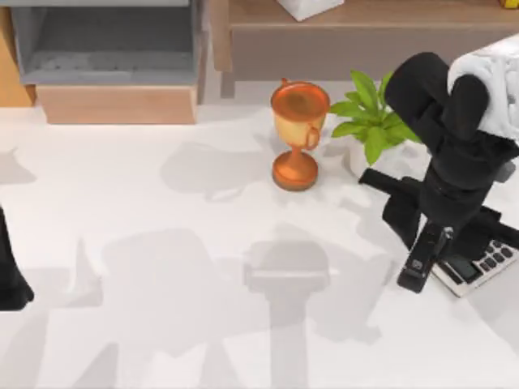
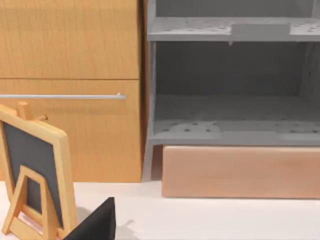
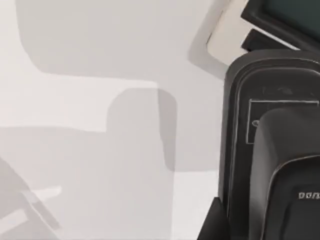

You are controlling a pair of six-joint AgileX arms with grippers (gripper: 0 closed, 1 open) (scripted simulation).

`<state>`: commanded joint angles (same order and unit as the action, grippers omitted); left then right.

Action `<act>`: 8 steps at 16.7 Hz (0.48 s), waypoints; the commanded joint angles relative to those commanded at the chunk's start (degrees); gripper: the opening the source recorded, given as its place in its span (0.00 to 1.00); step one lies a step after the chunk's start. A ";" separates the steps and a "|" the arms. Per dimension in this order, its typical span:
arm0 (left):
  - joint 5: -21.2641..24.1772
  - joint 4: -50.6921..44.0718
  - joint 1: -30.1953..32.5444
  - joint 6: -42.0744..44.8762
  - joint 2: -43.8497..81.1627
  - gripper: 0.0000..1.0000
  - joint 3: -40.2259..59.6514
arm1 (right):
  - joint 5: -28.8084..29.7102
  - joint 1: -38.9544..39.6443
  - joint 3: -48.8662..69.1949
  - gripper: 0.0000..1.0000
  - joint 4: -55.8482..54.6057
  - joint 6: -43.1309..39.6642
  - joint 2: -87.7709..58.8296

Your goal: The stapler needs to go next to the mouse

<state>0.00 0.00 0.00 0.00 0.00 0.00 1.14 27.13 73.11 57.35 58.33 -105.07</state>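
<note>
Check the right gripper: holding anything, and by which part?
Yes. The right gripper holds the stapler, near its end by the calculator.

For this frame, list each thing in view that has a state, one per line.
stapler: held up off the table by the right gripper, partly over the calculator.
calculator: flat at the table's right edge, partly under the arm.
trophy: upright.
potted plant: upright.
small chalkboard easel: standing.
grey shelf unit: open-fronted.
left arm: parked at the left edge.

white table (image 1: 162, 243) | grey shelf unit (image 2: 230, 85) | wooden cabinet (image 2: 70, 75)
</note>
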 joint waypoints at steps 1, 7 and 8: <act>0.00 0.00 0.00 0.00 0.00 1.00 0.00 | 0.18 -4.38 1.78 0.00 1.35 -2.72 -0.64; 0.00 0.00 0.00 0.00 0.00 1.00 0.00 | 0.48 -27.23 15.75 0.00 8.48 -22.92 -8.68; 0.00 0.00 0.00 0.00 0.00 1.00 0.00 | 0.32 -30.28 18.57 0.00 9.41 -26.75 -10.68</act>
<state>0.00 0.00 0.00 0.00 0.00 0.00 1.46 -3.15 91.68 66.76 31.58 -115.76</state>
